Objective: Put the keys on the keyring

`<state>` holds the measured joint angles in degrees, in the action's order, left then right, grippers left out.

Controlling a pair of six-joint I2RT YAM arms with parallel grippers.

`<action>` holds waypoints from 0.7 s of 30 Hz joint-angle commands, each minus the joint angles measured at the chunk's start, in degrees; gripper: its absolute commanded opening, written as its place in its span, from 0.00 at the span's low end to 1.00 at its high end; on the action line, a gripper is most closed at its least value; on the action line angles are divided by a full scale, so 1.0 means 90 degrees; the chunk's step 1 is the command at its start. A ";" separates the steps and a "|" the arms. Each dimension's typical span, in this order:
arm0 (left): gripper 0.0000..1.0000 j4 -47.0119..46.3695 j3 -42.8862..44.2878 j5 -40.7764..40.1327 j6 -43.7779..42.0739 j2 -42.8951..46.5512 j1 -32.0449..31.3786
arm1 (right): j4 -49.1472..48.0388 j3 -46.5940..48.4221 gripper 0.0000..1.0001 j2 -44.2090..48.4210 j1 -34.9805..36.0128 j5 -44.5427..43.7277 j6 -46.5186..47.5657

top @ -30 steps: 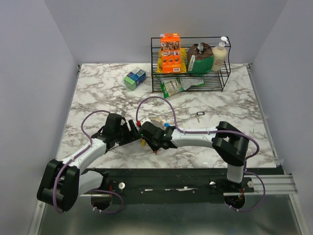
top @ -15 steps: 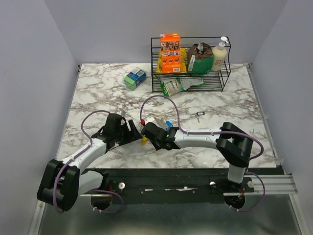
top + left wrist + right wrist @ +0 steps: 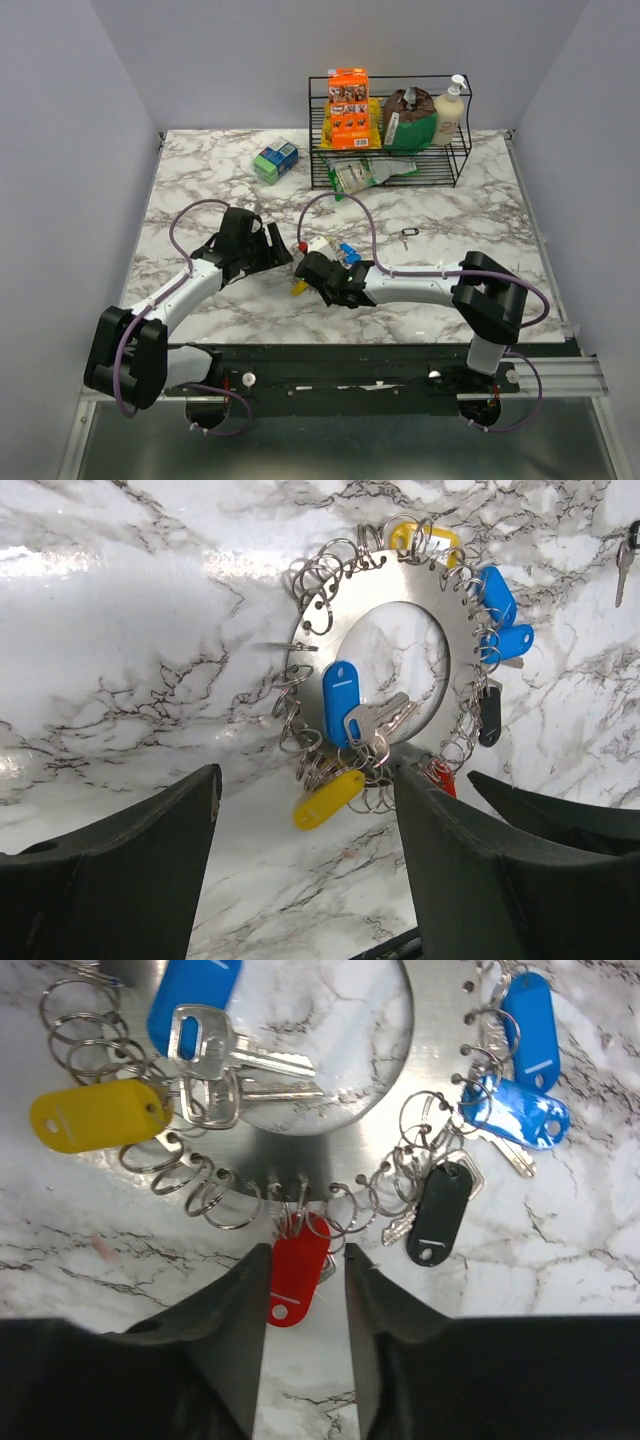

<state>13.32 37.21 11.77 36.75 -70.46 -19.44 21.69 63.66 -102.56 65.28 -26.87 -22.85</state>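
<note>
The keyring (image 3: 325, 250) is a flat steel ring plate (image 3: 400, 580) rimmed with small split rings. Hung on it are keys with blue (image 3: 340, 695), yellow (image 3: 328, 798), black (image 3: 489, 720) and red (image 3: 441, 777) tags. My left gripper (image 3: 305, 880) is open and empty, just short of the yellow tag. My right gripper (image 3: 307, 1255) has its jaws close round the red-tagged key (image 3: 293, 1280) below the plate's edge (image 3: 300, 1165). In the top view the left gripper (image 3: 272, 250) is left of the ring and the right gripper (image 3: 308, 262) is at its near side.
One loose key (image 3: 405, 237) lies on the marble to the right, also at the left wrist view's right edge (image 3: 623, 555). A black wire rack (image 3: 390, 140) of groceries stands at the back. A green-and-blue box (image 3: 275, 160) sits to its left.
The keyring has slid to the right and a little farther back, together with the right gripper. The left gripper has moved up and a little farther back, away from the ring.
</note>
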 commanded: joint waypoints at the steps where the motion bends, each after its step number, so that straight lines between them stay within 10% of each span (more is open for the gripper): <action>1: 0.75 0.0199 0.0347 -0.0107 -0.0226 -0.0218 0.0002 | 0.0344 -0.0227 0.49 0.0458 -0.0134 -0.0491 -0.0400; 15: 0.59 -0.0239 0.1109 0.0049 -0.0148 -0.1262 -0.0720 | -0.0476 -0.0872 0.57 0.1093 -0.0222 0.1041 -0.0215; 21: 0.33 -0.0610 0.1334 0.0303 -0.0002 -0.2005 -0.1062 | -0.0974 -0.1106 0.33 0.1054 -0.0202 0.1892 -0.0195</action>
<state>11.25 47.24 12.23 35.83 -85.34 -26.89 17.26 55.07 -93.19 63.29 -16.40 -24.86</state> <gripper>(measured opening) 0.411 0.420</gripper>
